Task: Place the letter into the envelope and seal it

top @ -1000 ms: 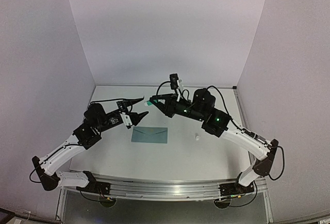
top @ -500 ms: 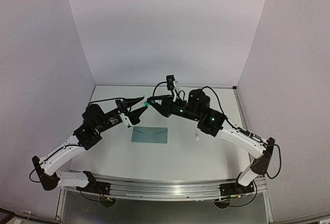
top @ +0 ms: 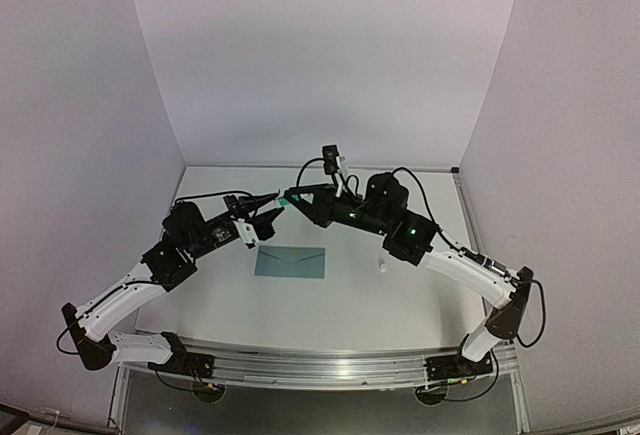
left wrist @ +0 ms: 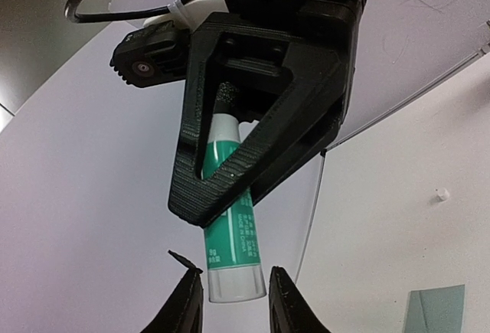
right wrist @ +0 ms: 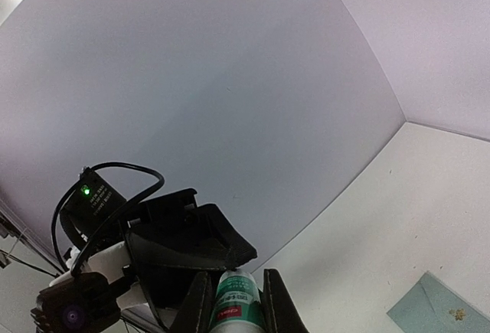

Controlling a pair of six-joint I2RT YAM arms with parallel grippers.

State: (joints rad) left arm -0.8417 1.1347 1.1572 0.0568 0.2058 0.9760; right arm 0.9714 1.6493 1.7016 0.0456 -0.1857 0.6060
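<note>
Mid-air, left gripper has its fingers narrowly straddling the white end of a glue stick; can't tell if they pinch it. The right gripper clamps the stick's green body. The envelope lies flat on the table beneath both.

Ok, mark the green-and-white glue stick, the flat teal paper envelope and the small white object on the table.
green-and-white glue stick point(left wrist: 233, 241), left wrist view, on its green label.
flat teal paper envelope point(top: 291, 262), top view, middle of its face.
small white object point(top: 381, 266), top view, its centre.
</note>
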